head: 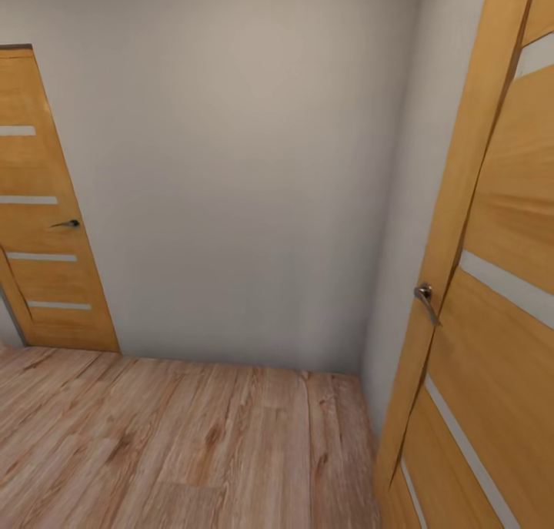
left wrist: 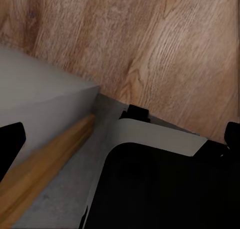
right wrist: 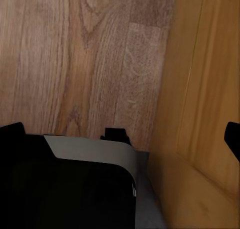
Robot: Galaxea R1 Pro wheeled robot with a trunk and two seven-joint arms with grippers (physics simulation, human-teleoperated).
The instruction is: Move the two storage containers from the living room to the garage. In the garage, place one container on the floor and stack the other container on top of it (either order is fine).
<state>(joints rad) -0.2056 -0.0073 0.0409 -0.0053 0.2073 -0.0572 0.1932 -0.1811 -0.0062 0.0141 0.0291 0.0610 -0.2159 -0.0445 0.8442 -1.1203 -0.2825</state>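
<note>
head view: a wood plank floor [head: 177, 444], wall and two glazed doors [head: 46, 205] are shown; no containers are seen, carrying is judged unfinished, and gripper opening cannot be told.

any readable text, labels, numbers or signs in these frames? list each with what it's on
None. No words, numbers, labels or signs can be read in any view.
The left door and right door carry only pale glazed strips and metal handles, no lettering.
The wall and wood floor are unmarked.
The wrist views show floor, door edge and the robot's base, all without print.
</note>
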